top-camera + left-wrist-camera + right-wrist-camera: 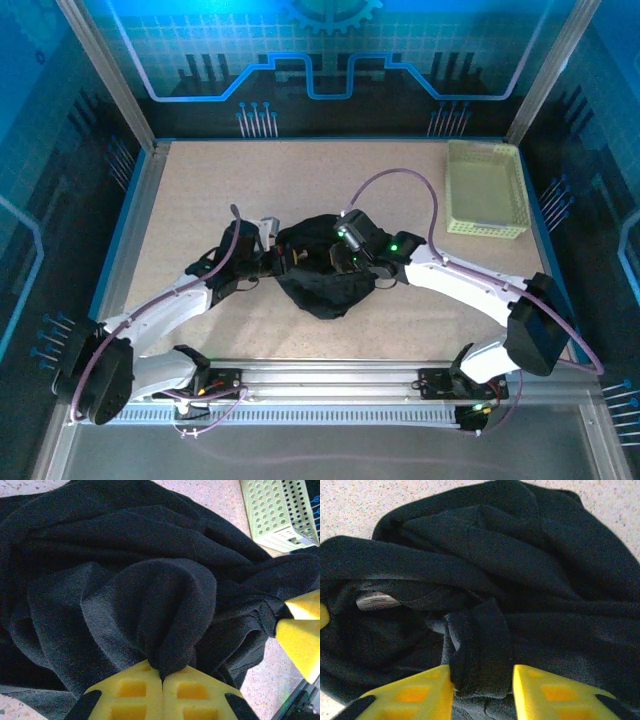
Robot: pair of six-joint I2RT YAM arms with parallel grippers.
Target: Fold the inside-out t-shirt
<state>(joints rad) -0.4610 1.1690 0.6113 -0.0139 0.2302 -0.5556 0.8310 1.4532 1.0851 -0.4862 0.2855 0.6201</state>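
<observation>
A plain black t-shirt of soft fabric [322, 290] is seen as a crumpled heap on the beige speckled table [200, 200], directly between the two grippers. The left gripper [288, 262] is placed at the left edge of the heap and the right gripper [357, 262] at its right side. A pale yellow-green plastic basket with perforated walls [487, 228] is standing well apart from the right gripper, far ahead of it and to its right.

In the left wrist view the left gripper [162, 677] is clenched. Its yellow fingers [130, 695] are pressed together, and a rounded fold of the t-shirt [150, 595] is pinched between them and rises just ahead of the tips. Ahead and to the right, the right gripper [286, 616] is seen with its pads close together on another part of the cloth. The basket [270, 510] is seen beyond the heap.

In the right wrist view the right gripper [483, 682] is closing on the t-shirt [520, 555]. A thick rolled fold lies between its yellow fingers [415, 697], which are still closing and do not hold it yet, and both pads are touched by the cloth. A small white sewn label [376, 601] is exposed ahead and to the left of these fingers, and bare table [370, 505] is seen past the heap.
</observation>
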